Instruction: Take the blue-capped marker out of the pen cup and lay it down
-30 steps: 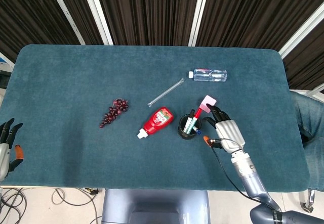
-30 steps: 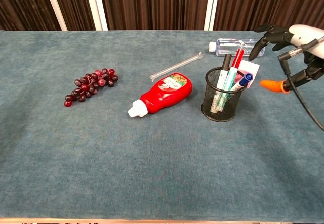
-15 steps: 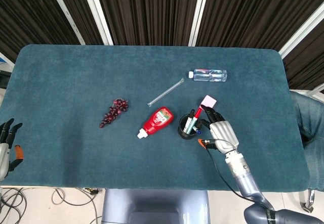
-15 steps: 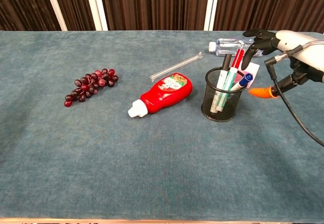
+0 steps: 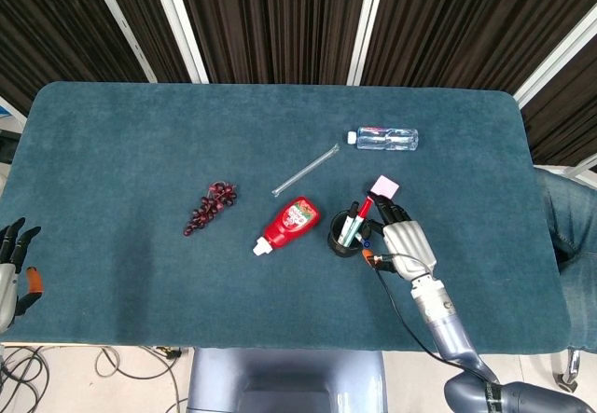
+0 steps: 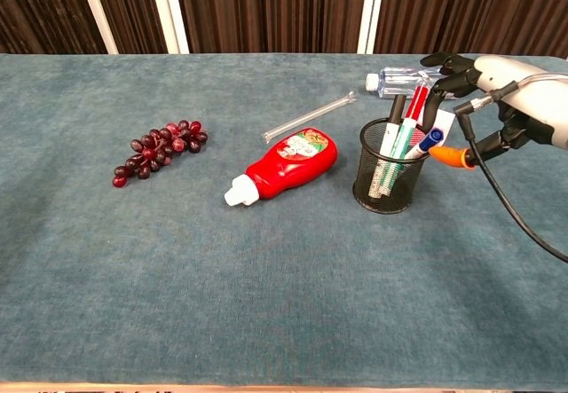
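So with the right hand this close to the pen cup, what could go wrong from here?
1. The blue-capped marker leans among other pens in the pen cup; the right hand might catch the red pen instead.
2. The cup looks light, so a sideways pull might tip it toward the ketchup bottle.
3. The pink card behind the cup may get knocked.

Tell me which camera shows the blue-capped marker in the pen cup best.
The chest view: the blue-capped marker leans out over the right rim of the mesh pen cup, its cap clear against the cloth beside the right hand. From the head view only a small blue spot shows at the cup's edge.
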Robot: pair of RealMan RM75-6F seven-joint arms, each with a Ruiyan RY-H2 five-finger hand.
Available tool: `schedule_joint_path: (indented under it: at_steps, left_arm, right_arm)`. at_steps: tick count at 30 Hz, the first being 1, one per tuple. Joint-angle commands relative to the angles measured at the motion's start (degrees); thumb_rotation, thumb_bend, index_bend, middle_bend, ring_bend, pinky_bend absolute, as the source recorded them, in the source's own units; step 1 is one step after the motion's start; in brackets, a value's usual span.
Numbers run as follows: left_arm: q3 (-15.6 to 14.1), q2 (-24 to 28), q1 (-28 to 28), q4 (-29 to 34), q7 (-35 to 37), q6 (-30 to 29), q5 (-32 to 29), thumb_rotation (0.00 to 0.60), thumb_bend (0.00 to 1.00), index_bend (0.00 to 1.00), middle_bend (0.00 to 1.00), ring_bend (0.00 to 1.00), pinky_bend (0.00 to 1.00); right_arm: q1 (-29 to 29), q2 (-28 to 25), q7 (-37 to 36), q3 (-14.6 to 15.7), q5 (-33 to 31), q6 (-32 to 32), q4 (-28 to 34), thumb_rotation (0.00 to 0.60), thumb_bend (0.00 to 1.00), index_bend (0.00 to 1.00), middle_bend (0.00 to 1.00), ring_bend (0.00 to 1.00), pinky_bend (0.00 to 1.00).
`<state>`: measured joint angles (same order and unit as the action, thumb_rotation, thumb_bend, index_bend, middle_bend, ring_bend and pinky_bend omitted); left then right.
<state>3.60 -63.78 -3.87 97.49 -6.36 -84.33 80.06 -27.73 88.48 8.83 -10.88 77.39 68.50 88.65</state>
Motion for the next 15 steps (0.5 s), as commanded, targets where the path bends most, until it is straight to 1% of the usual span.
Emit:
schedule_joint_path:
  at_steps: [1, 6, 15]
  left_arm:
    - [0.02, 0.01, 0.00, -0.02, 0.02, -0.02, -0.01, 0.600, 0.71, 0.11, 0.00, 0.00, 0.08]
    - [-0.02, 0.03, -0.04, -0.04, -0.22, 0.14, -0.15, 0.600, 0.71, 0.11, 0.00, 0.00, 0.08]
    - [0.07, -0.11, -0.03, -0.15, -0.48, -0.06, -0.16, 0.600, 0.71, 0.11, 0.00, 0.00, 0.08]
  right_arm:
    - [-0.13, 0.04, -0.10, -0.06, -0.19, -0.15, -0.11, 0.600, 0.43, 0.53, 0.00, 0.08, 0.17]
    - [-0.33, 0.13, 0.18, -0.08, -0.66, -0.36, -0.50, 0.600, 0.45, 0.54, 0.00, 0.08, 0.17]
    - [-0.32, 0.32, -0.34, 0.13, -1.21, -0.50, -1.34, 0.600, 0.45, 0.54, 0.00, 0.08, 0.17]
